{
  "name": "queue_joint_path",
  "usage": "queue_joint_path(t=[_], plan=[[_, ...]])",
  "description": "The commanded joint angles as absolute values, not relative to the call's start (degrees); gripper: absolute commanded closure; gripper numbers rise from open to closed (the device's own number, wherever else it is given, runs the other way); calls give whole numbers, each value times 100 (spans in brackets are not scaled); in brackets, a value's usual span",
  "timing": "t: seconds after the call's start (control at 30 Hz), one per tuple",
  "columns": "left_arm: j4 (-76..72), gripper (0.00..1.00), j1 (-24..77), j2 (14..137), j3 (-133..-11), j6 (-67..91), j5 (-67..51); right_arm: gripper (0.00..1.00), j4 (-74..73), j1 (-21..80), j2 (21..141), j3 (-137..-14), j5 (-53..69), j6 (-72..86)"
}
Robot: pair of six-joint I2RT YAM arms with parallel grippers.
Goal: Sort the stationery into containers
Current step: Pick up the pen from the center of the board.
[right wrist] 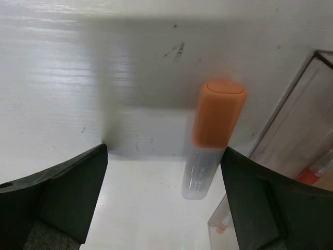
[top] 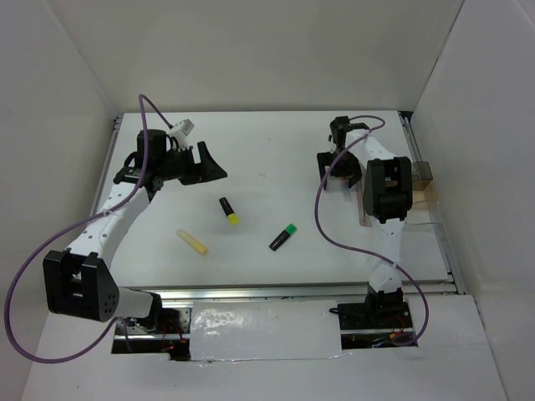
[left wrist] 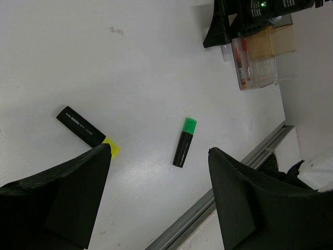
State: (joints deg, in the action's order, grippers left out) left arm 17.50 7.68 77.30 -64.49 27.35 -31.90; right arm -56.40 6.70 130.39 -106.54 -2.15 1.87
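So, the right gripper (right wrist: pixel 164 203) has its jaws spread wide with nothing in them. The white orange-capped marker (right wrist: pixel 214 140) lies flat on the table between them, crowded over toward the right-side finger, cap pointing away from the wrist. Just past that finger is the clear organiser (right wrist: pixel 291 125). My guess is the wide spread is there to straddle the marker without clipping that wall. Since the marker sits off-centre, closing may shove it sideways first.

The left gripper (left wrist: pixel 158 200) is wide open and empty too, hanging above the table. The green-capped highlighter (left wrist: pixel 184 142) lies ahead of the gap between its jaws, and the yellow-capped highlighter (left wrist: pixel 86 130) is just off one finger. The pale yellow stick (top: pixel 191 241) lies back toward the bases. A thin red pen (left wrist: pixel 240 54) is already in the organiser.
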Motion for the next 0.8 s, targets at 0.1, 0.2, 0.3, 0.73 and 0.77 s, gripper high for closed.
queue_joint_path(t=[0.1, 0.2, 0.3, 0.73, 0.77], plan=[[1547, 13, 747, 7761, -6618, 2742, -3305, 17, -5819, 1037, 12973, -10705, -316, -132], [1521, 13, 747, 7734, -6566, 2742, -3313, 35, -5871, 1037, 12929, -10723, -115, -158], [1538, 13, 747, 7708, -6539, 2733, -3313, 42, -5889, 1107, 12911, -10653, -88, -176], [1556, 14, 738, 7620, -6521, 2654, -3313, 97, -6003, 1125, 12938, -10626, -26, -764], [1556, 14, 730, 7620, -6521, 2654, -3313, 100, -6020, 1116, 12920, -10643, -26, -817]])
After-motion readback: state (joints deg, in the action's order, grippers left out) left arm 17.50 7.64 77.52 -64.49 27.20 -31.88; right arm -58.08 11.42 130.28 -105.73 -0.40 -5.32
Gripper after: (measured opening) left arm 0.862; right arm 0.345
